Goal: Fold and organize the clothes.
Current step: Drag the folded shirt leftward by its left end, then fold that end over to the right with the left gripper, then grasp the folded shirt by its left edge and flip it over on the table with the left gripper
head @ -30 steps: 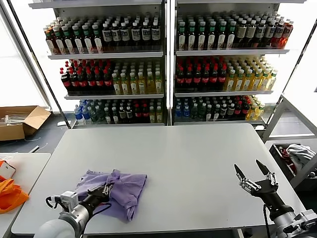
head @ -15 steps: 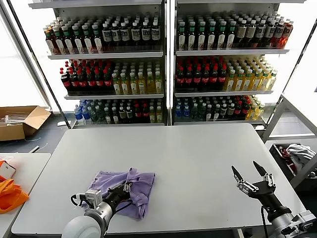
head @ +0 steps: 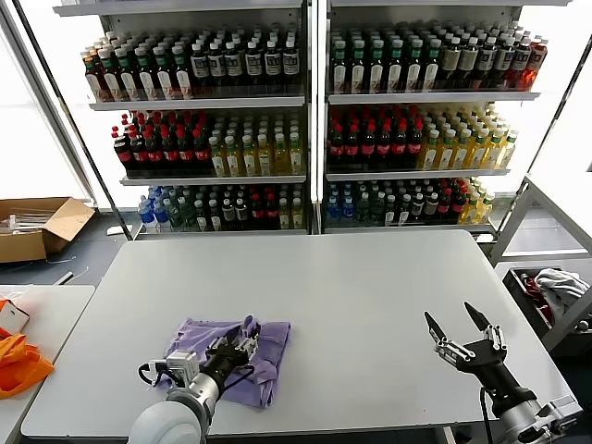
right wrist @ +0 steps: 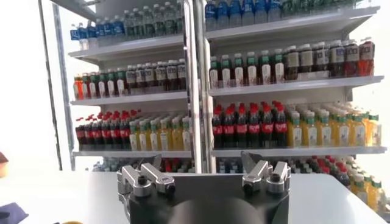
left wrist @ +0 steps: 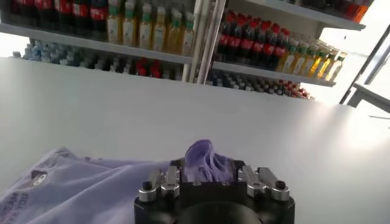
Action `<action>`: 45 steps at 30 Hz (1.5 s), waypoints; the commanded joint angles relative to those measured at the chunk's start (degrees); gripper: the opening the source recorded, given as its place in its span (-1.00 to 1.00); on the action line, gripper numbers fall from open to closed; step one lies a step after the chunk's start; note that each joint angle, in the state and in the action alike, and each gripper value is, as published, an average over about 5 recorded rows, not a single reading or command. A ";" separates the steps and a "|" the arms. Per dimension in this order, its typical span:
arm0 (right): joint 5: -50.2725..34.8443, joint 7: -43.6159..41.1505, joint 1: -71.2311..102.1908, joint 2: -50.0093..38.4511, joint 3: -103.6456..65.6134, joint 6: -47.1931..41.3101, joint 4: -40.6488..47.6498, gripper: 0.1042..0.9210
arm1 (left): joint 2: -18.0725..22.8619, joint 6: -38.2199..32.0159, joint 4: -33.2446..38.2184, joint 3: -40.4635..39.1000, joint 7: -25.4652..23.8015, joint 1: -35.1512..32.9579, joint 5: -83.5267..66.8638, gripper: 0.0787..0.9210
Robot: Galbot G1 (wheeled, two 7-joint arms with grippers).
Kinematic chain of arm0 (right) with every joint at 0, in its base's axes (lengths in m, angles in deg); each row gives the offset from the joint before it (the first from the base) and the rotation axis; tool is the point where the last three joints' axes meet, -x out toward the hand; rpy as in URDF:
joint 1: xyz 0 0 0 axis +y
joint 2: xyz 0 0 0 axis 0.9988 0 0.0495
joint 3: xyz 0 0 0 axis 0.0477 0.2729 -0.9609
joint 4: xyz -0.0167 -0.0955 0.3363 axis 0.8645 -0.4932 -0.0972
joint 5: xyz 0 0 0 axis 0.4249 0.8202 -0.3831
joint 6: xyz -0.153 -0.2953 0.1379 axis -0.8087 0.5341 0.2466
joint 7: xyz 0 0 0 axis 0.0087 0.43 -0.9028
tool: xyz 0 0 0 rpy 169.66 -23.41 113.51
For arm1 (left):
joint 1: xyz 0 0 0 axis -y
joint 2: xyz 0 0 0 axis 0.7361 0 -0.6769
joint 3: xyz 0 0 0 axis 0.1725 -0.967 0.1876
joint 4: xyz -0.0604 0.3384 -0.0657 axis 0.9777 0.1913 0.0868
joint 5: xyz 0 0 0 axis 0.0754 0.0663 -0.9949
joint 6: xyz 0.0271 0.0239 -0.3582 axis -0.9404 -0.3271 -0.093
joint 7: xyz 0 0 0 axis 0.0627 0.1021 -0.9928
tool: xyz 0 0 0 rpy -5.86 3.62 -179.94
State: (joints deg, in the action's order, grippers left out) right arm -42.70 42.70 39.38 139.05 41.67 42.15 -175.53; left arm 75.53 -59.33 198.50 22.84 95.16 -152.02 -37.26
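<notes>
The lavender T-shirt (head: pixel 222 348) lies bunched on the front left of the grey table (head: pixel 351 296). My left gripper (head: pixel 242 339) is opening around a fold of the shirt near its right edge; the fold sticks up between the fingers in the left wrist view (left wrist: pixel 206 161). The rest of the shirt (left wrist: pixel 67 189) trails flat on the table, with a bit of print showing. My right gripper (head: pixel 456 326) is open and empty, held above the table's front right; its fingers (right wrist: pixel 158 163) stand wide apart in the right wrist view.
Shelves of drink bottles (head: pixel 305 120) stand behind the table. Bright orange fabric (head: pixel 17 363) lies on a side table at the left. A cardboard box (head: pixel 37 227) sits on the floor far left. A cart with a white cloth (head: pixel 560 282) is at the right.
My left gripper has dragged the pinched fold of the shirt to the right. My right gripper has shifted slightly left, still open.
</notes>
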 commanded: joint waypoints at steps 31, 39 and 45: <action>0.87 0.00 -0.13 0.65 0.37 0.18 -0.31 0.76 | -0.99 4.56 -11.51 19.89 -13.33 -7.50 1.63 0.77; 0.67 -0.10 -0.05 0.40 -0.39 0.10 -0.79 0.76 | 0.10 4.57 -12.91 19.32 -14.88 -7.51 1.07 0.52; 0.56 -0.18 -0.11 0.36 -0.76 0.16 -0.93 0.76 | 1.08 4.56 -11.31 18.96 -15.33 -8.54 0.47 0.11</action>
State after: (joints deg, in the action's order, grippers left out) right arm -42.08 42.60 39.33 139.35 41.20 42.33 -176.33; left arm 74.90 -55.18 187.66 42.61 81.20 -159.52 -36.29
